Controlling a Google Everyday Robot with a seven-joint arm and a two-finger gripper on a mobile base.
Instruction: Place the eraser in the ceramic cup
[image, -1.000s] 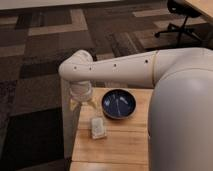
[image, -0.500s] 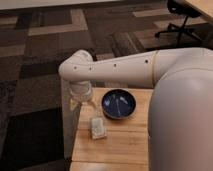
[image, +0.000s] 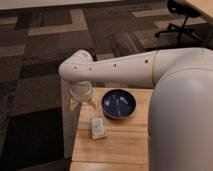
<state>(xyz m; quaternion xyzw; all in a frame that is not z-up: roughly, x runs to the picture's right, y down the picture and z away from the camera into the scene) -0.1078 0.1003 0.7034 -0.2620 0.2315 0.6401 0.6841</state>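
My arm reaches from the right across the wooden table (image: 125, 145). My gripper (image: 83, 101) points down over the table's far left corner, just left of the dark blue bowl (image: 119, 104). The wrist covers that corner. The ceramic cup and the black eraser do not show; whatever lies under the gripper is hidden by it.
A whitish rectangular block (image: 97, 127) lies on the table just in front of the gripper. The table's left edge drops to patterned carpet. My white body (image: 182, 120) fills the right side. An office chair (image: 182, 15) stands at the far right.
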